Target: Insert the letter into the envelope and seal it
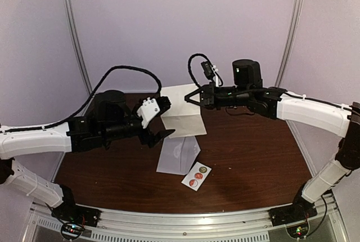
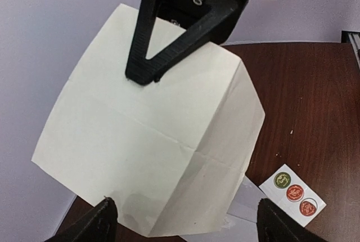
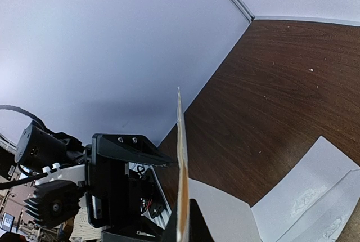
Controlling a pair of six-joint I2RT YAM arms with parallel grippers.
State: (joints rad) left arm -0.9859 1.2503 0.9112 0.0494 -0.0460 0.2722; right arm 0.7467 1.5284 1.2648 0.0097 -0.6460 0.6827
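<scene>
The letter (image 1: pixel 181 110), a creased cream sheet, hangs upright above the table's far middle. My right gripper (image 1: pixel 194 97) is shut on the right edge of its upper half; its black fingers (image 2: pixel 163 45) show pinching the sheet (image 2: pixel 146 140) in the left wrist view. In the right wrist view the letter (image 3: pixel 181 157) is edge-on between the right gripper's fingers (image 3: pixel 183 232). My left gripper (image 1: pixel 162 120) is open just left of the letter, its fingertips (image 2: pixel 104 222) either side of the fold at the sheet's left edge without touching. The pale grey envelope (image 1: pixel 179 155) lies flat on the table below, and also shows in the wrist views (image 2: pixel 250 211) (image 3: pixel 315 197).
A small white strip of round stickers (image 1: pixel 197 176) lies just right of and nearer than the envelope, also in the left wrist view (image 2: pixel 292 194). The dark wooden table (image 1: pixel 253 152) is backed by pale purple walls. A metal rail runs along the near edge.
</scene>
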